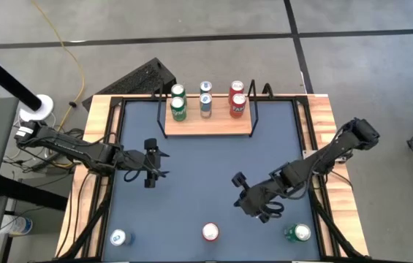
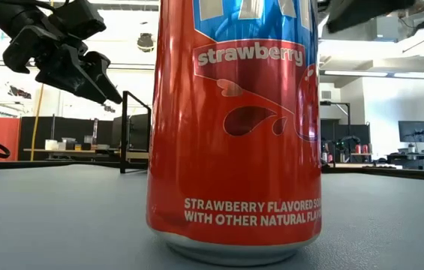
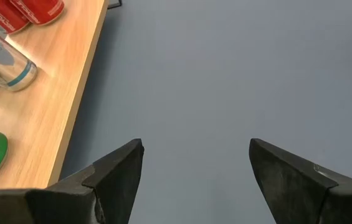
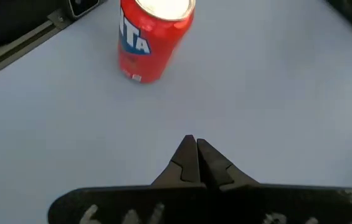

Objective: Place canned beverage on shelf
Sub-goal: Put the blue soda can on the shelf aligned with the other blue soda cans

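The light-wood shelf (image 1: 207, 124) stands on the far part of the table and bears several upright cans: green (image 1: 178, 108), silver (image 1: 205, 102) and red (image 1: 237, 104). A red strawberry can (image 1: 210, 232) stands upright on its base near the table's front edge and fills the low view (image 2: 234, 127). My right gripper (image 1: 245, 207) is shut above the table, to the right of and beyond this can (image 4: 154, 37), slanting down toward it (image 4: 195, 155). My left gripper (image 1: 151, 172) hovers open near the shelf's left front corner (image 3: 194, 174).
A blue-and-white can (image 1: 119, 237) stands near the front left corner and a green can (image 1: 299, 233) near the front right. A black rail frame (image 1: 115, 146) runs around the dark table top. The shelf's wire end frame (image 2: 133, 131) shows in the low view.
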Controlling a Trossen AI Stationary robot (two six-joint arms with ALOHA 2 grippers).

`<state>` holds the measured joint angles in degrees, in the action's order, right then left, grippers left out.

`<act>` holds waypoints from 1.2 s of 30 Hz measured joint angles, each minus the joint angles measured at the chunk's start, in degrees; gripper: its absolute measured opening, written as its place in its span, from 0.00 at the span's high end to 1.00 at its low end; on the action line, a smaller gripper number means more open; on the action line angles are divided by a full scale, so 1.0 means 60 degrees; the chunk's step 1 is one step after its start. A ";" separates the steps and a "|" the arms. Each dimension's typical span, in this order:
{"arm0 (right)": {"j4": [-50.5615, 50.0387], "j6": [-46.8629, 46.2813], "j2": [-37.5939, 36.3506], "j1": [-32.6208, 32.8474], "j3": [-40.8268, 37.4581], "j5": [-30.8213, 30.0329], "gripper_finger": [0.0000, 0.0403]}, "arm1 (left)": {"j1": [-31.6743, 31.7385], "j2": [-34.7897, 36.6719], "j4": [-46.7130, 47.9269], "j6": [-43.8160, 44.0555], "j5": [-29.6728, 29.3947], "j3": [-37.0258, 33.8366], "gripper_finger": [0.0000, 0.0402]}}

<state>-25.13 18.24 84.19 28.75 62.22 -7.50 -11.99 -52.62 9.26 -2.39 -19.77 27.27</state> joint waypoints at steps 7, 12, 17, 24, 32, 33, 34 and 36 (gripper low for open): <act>0.3942 0.0790 -0.0004 -0.0395 -0.1645 0.0033 1.00 | -0.0375 0.0116 -0.0396 0.0467 -0.0096 0.0040 0.30; 0.6550 0.0300 0.0073 -0.0680 -0.2037 0.0222 1.00 | -0.1187 0.0369 0.0742 0.1557 -0.0098 0.0938 0.30; 0.8127 -0.0391 0.0178 -0.0691 -0.2149 0.0221 1.00 | -0.2653 0.0405 0.1095 0.2636 -0.0051 0.1625 0.30; 0.8387 -0.0786 0.0305 -0.0539 -0.2156 -0.0124 1.00 | -0.5541 0.0393 0.1028 0.3838 -0.0340 0.1756 0.30; 0.8366 -0.1060 0.0393 -0.0550 -0.2156 -0.0238 1.00 | -0.8084 0.0308 0.0178 0.4028 -0.0828 0.2036 0.30; 0.8314 -0.1079 0.0396 -0.0549 -0.2156 -0.0237 1.00 | -0.8315 0.0216 0.0256 0.3974 -0.0882 0.2177 0.30; 0.8252 -0.1109 0.0396 -0.0546 -0.2156 -0.0234 1.00 | -0.8530 0.0103 0.0393 0.3934 -0.0994 0.2313 0.30; 0.8138 -0.1184 0.0396 -0.0546 -0.2156 -0.0238 1.00 | -0.8900 -0.0223 0.0575 0.3920 -0.1309 0.2472 0.30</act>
<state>23.70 11.14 86.56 25.47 49.28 -8.93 -65.39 -53.96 12.70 21.13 -27.62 42.10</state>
